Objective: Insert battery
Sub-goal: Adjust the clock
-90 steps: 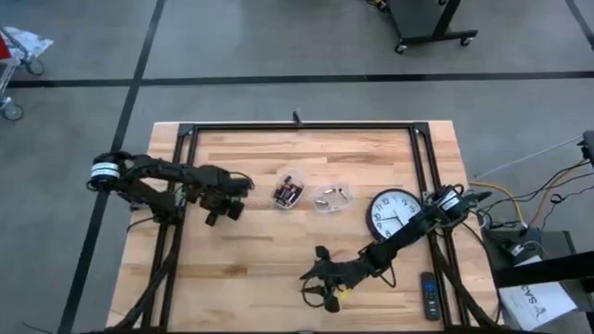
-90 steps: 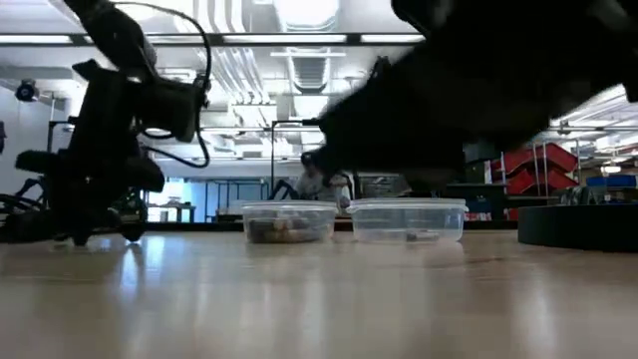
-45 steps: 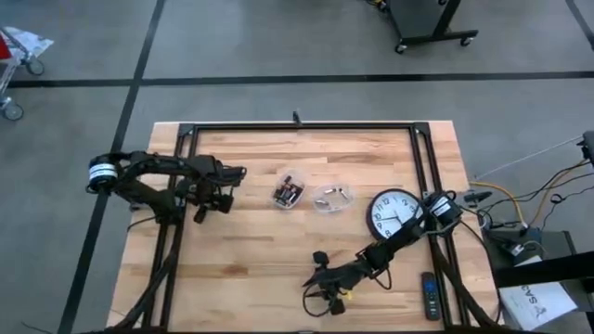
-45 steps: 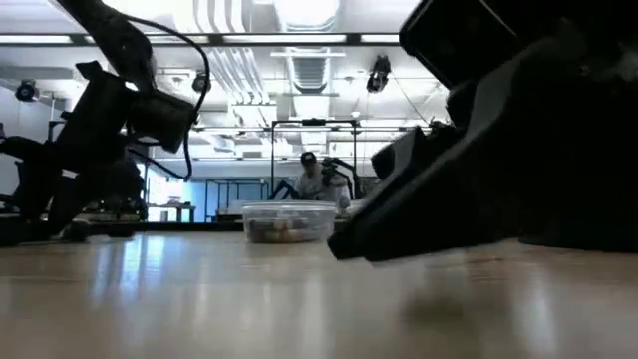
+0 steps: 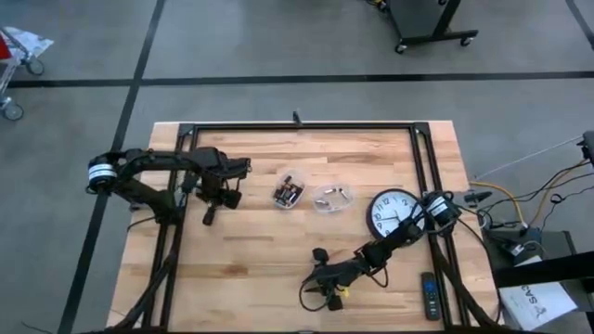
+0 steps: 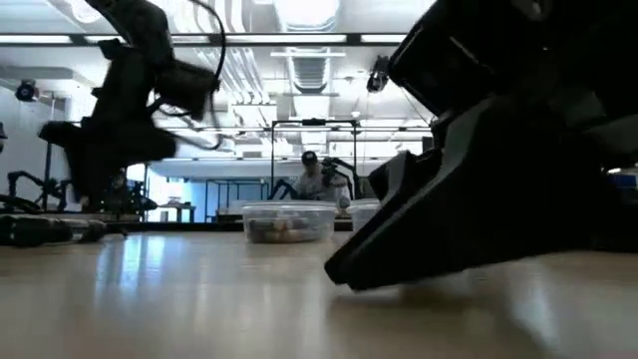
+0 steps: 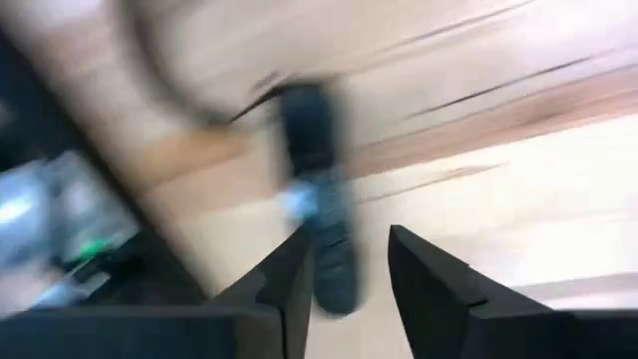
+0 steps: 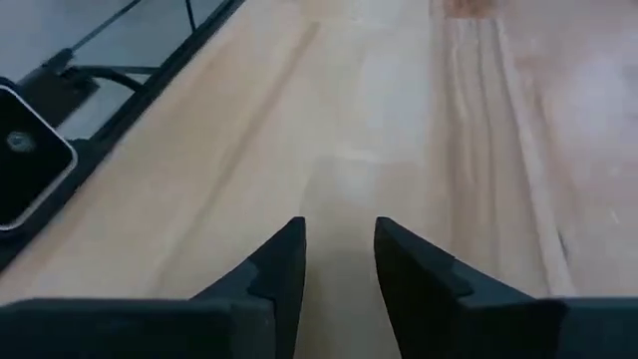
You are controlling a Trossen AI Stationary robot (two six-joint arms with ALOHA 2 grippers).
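Right gripper low over the bare wood at lower centre of the high view, near the front edge of the table; fingers spread with a narrow gap, nothing between them. Small yellow-tipped bit just beside it, too small to identify. Batteries in the clear tub at mid-table, well apart from this gripper, up-frame; second clear tub just beside it on the right. Wall clock face-up at right of centre, beside the right arm's elbow. Remote control at lower right, near the table's right rail.

Left gripper at left of the high view, beside the black frame rail, fingers apart, empty; blurred dark elongated object ahead of them in the wrist view, not identifiable.

Against one second ago: left arm swung up-frame and folded toward the rail; right gripper crept slightly left, now filling the right half of the low view and hiding most of the second tub.

Open wood between the tubs and the right gripper, and across lower left. Metal frame rails along left, right and far edges.
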